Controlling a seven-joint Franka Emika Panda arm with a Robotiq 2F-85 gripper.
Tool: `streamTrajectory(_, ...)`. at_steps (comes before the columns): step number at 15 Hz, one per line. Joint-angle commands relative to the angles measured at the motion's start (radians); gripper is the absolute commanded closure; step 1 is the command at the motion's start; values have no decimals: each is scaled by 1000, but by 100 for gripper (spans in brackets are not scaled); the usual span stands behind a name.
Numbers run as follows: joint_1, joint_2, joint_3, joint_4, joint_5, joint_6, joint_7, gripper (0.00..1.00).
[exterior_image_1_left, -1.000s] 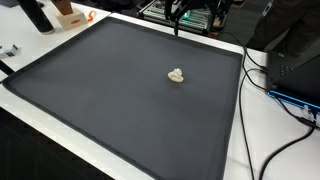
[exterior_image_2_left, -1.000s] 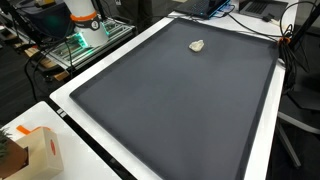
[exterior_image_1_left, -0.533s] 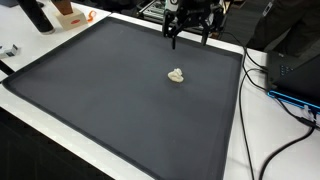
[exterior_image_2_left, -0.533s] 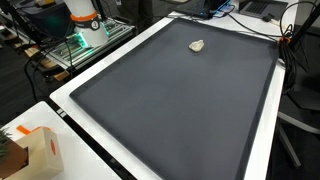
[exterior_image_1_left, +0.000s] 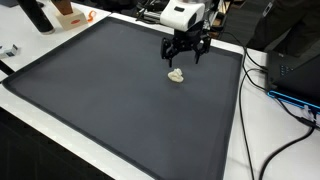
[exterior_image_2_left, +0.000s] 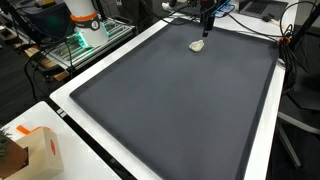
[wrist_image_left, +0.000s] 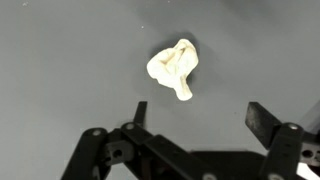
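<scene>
No writing, label, brand, number or sign can be read in any view.

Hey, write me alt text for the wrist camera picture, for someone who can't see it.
A small cream-coloured crumpled lump lies on a dark grey mat, seen from above. The open claw hovers at the bottom edge, its two black fingers spread wide, not touching the lump.

1. A robotics lab or workshop bench: a large dark mat (exterior_image_1_left: 110, 90) covers a white table (exterior_image_1_left: 245, 150).
2. Beside the mat lie loose cables (exterior_image_1_left: 243, 115) and a black device with a blue light (exterior_image_1_left: 295, 75).
3. Beyond the mat stands a metal-framed stand with a green (exterior_image_2_left: 75, 45) glow.
4. Near one corner of the mat sits a cardboard box (exterior_image_2_left: 40, 150).
</scene>
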Motion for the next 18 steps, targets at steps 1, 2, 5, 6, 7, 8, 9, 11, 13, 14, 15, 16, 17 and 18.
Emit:
streamTrajectory(1,5,33,-13,-16,-54,36,13,0)
streamTrajectory(2,5,41,-15,-15,-62,42,14,0)
streamTrajectory(5,7,62,-21,-12,-86,52,21,0)
streamTrajectory(6,7,68,-21,-12,-90,54,21,0)
streamTrajectory(7,7,73,-22,-12,-93,55,23,0)
streamTrajectory(8,7,77,-22,-11,-96,57,23,13)
streamTrajectory(9,7,80,-22,-11,-99,58,24,26)
streamTrajectory(11,11,85,-25,-11,-109,62,32,42)
streamTrajectory(13,13,90,-26,-11,-114,69,35,56)
streamTrajectory(14,13,92,-26,-11,-117,72,36,65)
streamTrajectory(15,14,93,-26,-11,-117,75,36,72)
streamTrajectory(16,14,94,-26,-12,-117,80,36,81)
streamTrajectory(17,15,96,-27,-12,-119,85,37,87)
streamTrajectory(18,16,97,-27,-12,-119,89,37,96)
